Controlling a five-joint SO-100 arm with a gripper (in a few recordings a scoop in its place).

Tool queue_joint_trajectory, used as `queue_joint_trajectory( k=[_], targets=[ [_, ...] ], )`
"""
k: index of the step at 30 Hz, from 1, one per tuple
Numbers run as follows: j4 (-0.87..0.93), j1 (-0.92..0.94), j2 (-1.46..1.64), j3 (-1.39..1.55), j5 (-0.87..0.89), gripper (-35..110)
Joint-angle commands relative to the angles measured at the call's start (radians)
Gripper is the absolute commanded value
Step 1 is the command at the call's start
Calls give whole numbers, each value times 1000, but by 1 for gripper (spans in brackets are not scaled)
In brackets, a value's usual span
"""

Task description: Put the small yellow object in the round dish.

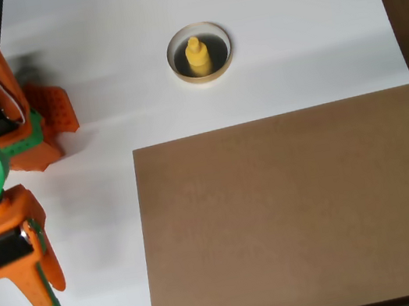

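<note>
One small yellow object (198,56) is sitting upright inside the round dish (177,43) at upper centre; the gripper (46,296), lower left, is holding nothing, fingers partly open. Little risk is remaining beyond a stray arm sweep knocking the dish.

We're looking down on the white table (287,35): wide open strip across the top, nothing on it btwn the round dish (200,53) and the right edge. Dish sits alone, free room all round its rim; the small yellow object (198,57) stands upright inside, poking above the rim, so that's the one bump there. Brown board (294,212) lies flat over the lower right, low, no real barrier. Left side's crowded: arm w/ gripper (46,296) near the bottom left corner. White lane btwn gripper and board is open, and up towards the dish too.
</note>
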Motion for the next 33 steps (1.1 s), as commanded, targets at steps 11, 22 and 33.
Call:
queue_joint_trajectory(
  k=[11,22,33],
  targets=[
    [132,6,529,247,-3,18],
    [239,26,699,302,49,11],
    [249,-3,693,313,15,4]
  ],
)
